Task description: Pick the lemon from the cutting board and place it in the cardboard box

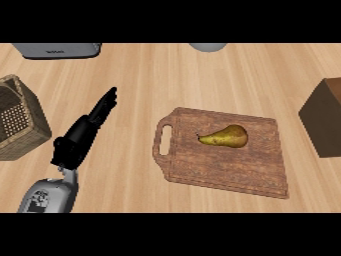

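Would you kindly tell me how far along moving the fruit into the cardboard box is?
Nothing done: the fruit, a pear rather than a lemon, lies on the cutting board. The left hand, open, hangs left of it, holding nothing. Grasping it and carrying it to the cardboard box remain.

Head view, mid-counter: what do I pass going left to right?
Wicker basket → left hand → cutting board, with a pear on it rather than a lemon → cardboard box.

Pale wood-grain countertop (165, 75) thruout, evenly lit. Brown woven wicker basket (7, 120) at left edge; grey metal toaster (57, 50) top left; grey round obj (208, 46) top centre, cut off.
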{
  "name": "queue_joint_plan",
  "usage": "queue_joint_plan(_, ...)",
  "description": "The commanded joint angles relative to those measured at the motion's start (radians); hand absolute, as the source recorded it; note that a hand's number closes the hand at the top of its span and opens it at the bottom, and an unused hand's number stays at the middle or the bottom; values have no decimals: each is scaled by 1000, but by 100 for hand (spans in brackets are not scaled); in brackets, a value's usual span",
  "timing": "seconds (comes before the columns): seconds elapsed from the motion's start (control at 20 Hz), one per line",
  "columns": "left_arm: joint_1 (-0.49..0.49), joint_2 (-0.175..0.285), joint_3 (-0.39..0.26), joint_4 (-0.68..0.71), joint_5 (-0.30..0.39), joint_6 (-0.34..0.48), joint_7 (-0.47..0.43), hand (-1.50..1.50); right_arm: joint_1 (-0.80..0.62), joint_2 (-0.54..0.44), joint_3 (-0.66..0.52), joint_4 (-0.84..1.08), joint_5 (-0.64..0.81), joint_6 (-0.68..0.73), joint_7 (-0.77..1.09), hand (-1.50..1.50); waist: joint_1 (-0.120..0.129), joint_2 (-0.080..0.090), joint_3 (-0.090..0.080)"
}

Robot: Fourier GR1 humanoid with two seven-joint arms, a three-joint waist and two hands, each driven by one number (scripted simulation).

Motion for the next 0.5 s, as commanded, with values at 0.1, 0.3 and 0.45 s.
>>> queue_joint_plan(0.1,16,-1,-7,-29,-2,-10,3,0,-85,-10,-156,52,-136,124,136,150,29,5,1)
queue_joint_plan(0.3,-21,-18,-9,32,-26,6,-14,0,-130,-45,-263,-45,-218,211,324,150,24,5,1)
queue_joint_plan(0.45,-35,-37,-7,88,-23,7,-60,0,-270,-113,-218,50,-192,196,404,150,33,8,1)
